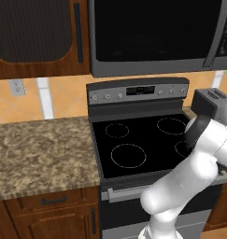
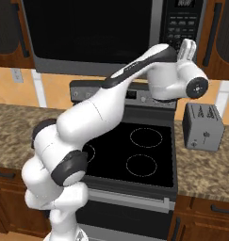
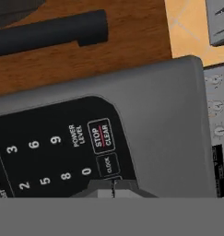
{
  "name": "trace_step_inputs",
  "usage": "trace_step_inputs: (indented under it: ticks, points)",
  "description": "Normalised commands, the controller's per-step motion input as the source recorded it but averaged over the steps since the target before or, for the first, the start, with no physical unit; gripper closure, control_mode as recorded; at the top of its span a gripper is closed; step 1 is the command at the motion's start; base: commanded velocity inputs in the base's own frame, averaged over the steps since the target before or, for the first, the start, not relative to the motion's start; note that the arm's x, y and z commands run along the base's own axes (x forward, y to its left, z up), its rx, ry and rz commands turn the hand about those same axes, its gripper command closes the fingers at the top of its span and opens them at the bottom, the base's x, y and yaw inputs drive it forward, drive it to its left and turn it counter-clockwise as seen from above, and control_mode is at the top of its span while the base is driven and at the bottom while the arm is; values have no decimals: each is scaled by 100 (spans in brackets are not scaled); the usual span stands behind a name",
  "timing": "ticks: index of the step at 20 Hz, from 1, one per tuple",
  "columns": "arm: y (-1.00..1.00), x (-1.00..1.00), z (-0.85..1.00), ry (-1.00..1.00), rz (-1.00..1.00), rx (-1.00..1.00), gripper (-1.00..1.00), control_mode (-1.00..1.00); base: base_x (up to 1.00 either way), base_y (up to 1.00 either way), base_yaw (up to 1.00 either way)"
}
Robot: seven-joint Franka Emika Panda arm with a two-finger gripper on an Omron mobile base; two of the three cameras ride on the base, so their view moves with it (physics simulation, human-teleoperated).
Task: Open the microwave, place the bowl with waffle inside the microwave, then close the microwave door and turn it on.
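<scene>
The microwave [image 1: 157,35] hangs above the stove [image 1: 138,140], its door [image 2: 87,30] shut, and the left base view shows the long door handle [image 1: 219,35] while the right base view shows the toaster [image 2: 203,126] on the counter [image 2: 205,169]. In the hand view the gripper [image 3: 112,190], jaws together, sits at the button panel [image 3: 53,152] just below the CLOCK key [image 3: 107,164].

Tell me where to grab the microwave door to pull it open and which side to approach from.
Grip the long curved vertical handle at the right edge of the microwave door, beside the button panel. Come straight at the front with the fingers either side of the bar: it stands upright and seems to bow off the frame, probably leaving room behind it.
</scene>
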Motion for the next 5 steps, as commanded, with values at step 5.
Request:
trace_step_inputs:
  ticks: [5]
  points:
    - [-20,-100,-33,-14,0,2,100,-100,0,0,0]
